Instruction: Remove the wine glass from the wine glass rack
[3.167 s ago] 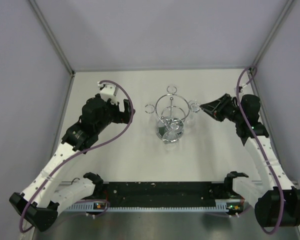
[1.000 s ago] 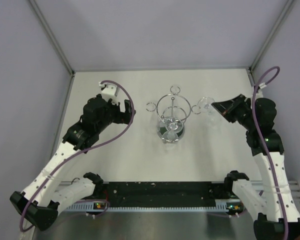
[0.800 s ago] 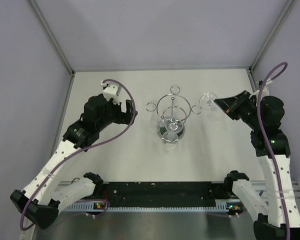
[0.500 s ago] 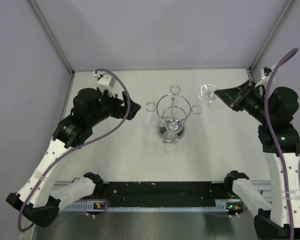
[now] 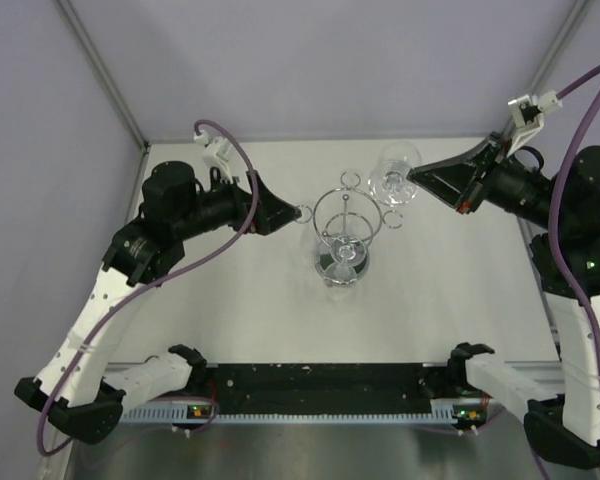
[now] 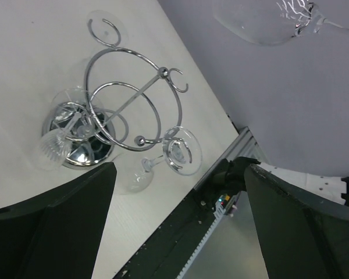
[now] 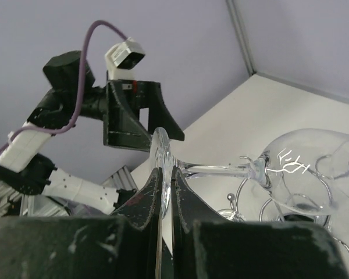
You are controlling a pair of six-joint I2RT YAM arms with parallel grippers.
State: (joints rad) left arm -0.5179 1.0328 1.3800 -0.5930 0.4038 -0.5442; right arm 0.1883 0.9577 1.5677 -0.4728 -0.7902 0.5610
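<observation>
Up clear of the rack [image 5: 346, 228], right gripper [image 5: 412, 178] is clamped on the foot of the glass [image 5: 393, 170], left gripper [image 5: 285, 212] gapes empty, so a slow level carry seems smartest.

The clear wine glass [image 5: 394, 180] lies sideways aloft, seemingly free of the upright chrome wine glass rack [image 5: 341, 266].

A robot lab cell: bare lilac panels [image 5: 320, 60], aluminium corner posts [image 5: 105, 75], a white tabletop [image 5: 250, 320].
</observation>
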